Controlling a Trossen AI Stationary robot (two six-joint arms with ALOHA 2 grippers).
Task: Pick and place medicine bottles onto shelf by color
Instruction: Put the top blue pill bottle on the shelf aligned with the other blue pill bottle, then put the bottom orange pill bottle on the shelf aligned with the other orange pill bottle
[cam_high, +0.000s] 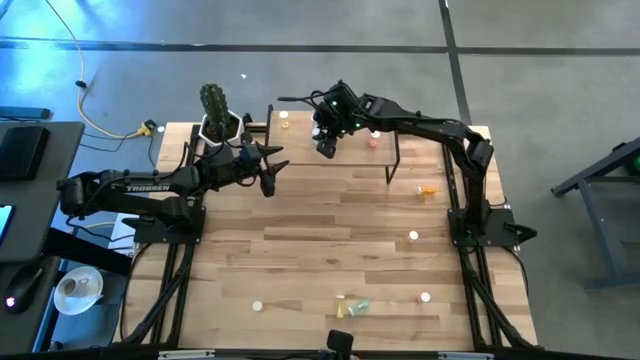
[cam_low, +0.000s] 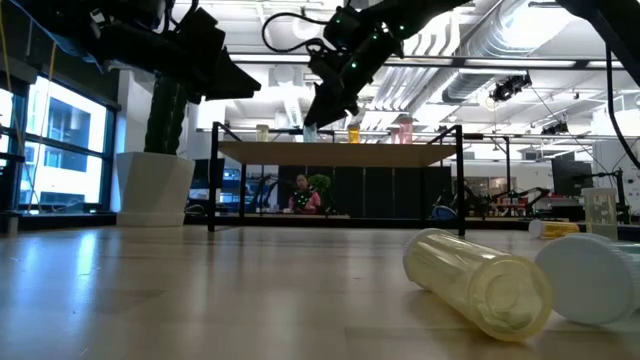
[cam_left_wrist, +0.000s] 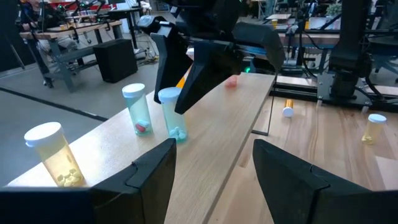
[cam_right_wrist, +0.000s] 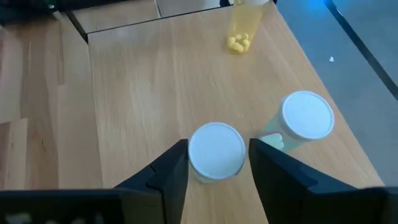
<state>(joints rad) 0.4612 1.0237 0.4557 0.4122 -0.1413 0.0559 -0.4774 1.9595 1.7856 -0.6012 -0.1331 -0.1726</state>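
The shelf (cam_high: 340, 170) stands at the table's far side. Three bottles stand at its left end: one with yellow pills (cam_left_wrist: 53, 155), one with pink pills (cam_left_wrist: 137, 109) and one with blue-green pills (cam_left_wrist: 173, 118). A pink bottle (cam_left_wrist: 231, 81) stands farther along. My right gripper (cam_right_wrist: 217, 144) points down over the shelf. Its fingers stand close on either side of the blue-green bottle's white cap (cam_right_wrist: 216, 149). My left gripper (cam_left_wrist: 214, 180) is open and empty, hovering at the shelf's left end (cam_high: 268, 180). My right gripper comes from above, a finger (cam_right_wrist: 177, 165) on each side of the blue-green bottle's cap (cam_right_wrist: 199, 155). I cannot tell whether the fingers touch it. The bottle stands upright on the shelf.
A white cactus pot (cam_high: 215, 122) stands left of the shelf. Loose bottles lie on the tabletop: an orange one (cam_high: 428, 190) near the right arm, and several near the front edge (cam_high: 350, 303). In the low view one is a yellow bottle (cam_low: 480, 280).
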